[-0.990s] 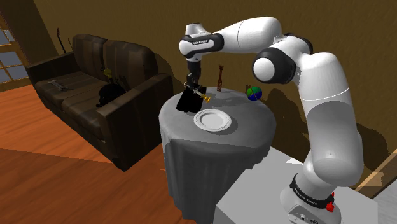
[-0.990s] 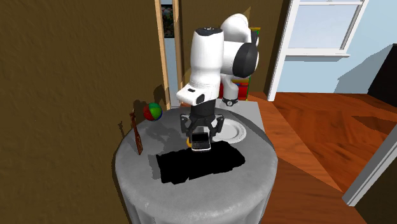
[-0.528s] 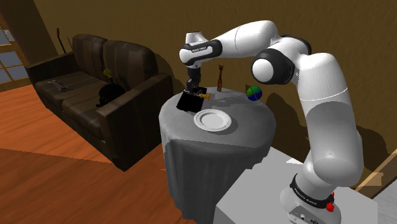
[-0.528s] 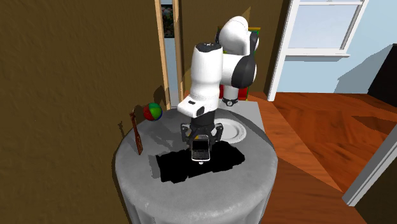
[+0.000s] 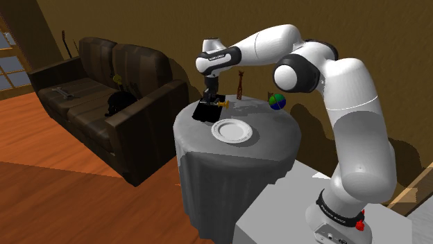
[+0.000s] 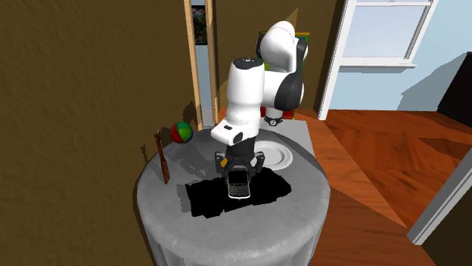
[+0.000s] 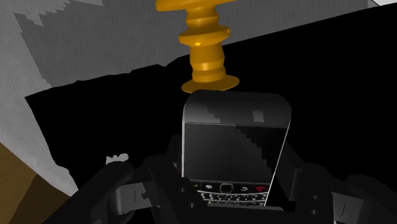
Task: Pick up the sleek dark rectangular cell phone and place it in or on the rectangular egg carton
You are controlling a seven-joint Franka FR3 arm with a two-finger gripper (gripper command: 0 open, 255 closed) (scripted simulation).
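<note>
While the tool point(image 6: 239, 174) pinches the cell phone point(image 6: 239, 184) roughly flat, screen up, it hangs over the blk egg carton point(image 6: 206, 199).

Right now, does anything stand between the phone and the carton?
Nothing visible does. The gripper holds the phone just over the black carton; a gold piece stands close beside the phone, not under it.

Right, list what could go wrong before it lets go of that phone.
1. The gripper clasps the phone at its keypad end, with the other end pointing sideways over the black egg carton. Let go like that, it may tip and slide off onto the table.
2. A golden peg stands just beyond the phone's far end. Lowering or tilting the phone could knock it over.
</note>
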